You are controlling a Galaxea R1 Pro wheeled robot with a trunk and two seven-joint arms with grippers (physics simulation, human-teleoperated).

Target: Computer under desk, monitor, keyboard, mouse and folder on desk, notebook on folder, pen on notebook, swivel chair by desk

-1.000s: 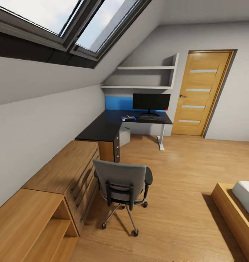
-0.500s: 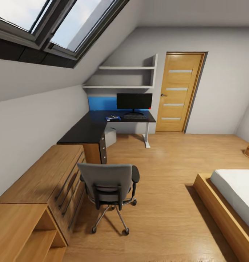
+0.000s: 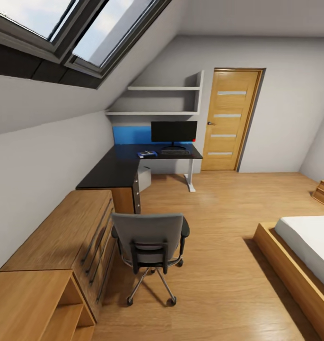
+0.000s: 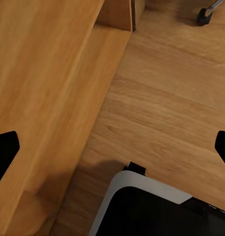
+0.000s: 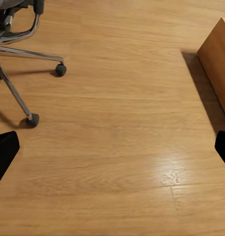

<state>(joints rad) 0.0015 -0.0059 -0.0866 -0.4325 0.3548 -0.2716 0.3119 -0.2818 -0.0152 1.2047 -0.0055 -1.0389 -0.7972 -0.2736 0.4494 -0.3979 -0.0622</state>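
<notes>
An attic bedroom with a wooden floor (image 3: 218, 227), seen from the robot's head. Ahead, against the far wall, stands the large L-shaped desk with a glossy black top and white legs (image 3: 119, 166). On it, a very wide black flat monitor (image 3: 174, 131) stands upright in front of a blue wall panel (image 3: 131, 134). A slim keyboard (image 3: 175, 152) lies just before the monitor's stand, and a flat bright-blue folder (image 3: 146, 154) lies on the desk near the keyboard, with something small on top, too small to make out. A light-grey box-shaped computer tower (image 3: 144, 177) sits under the desk.

Nearer, the grey office swivel chair with black armrests and a chrome wheeled base (image 3: 151, 244) stands on the floor, well apart from the desk, its backrest toward the camera, beside a light wooden drawer chest (image 3: 62, 237).

The left gripper (image 4: 112, 147) hangs above floor and the wooden chest's edge, fingertips spread wide, holding nothing. The right gripper (image 5: 112, 147) hangs above bare floor, fingertips likewise spread and empty; the chair's wheeled base lies ahead of it and to one side.
</notes>
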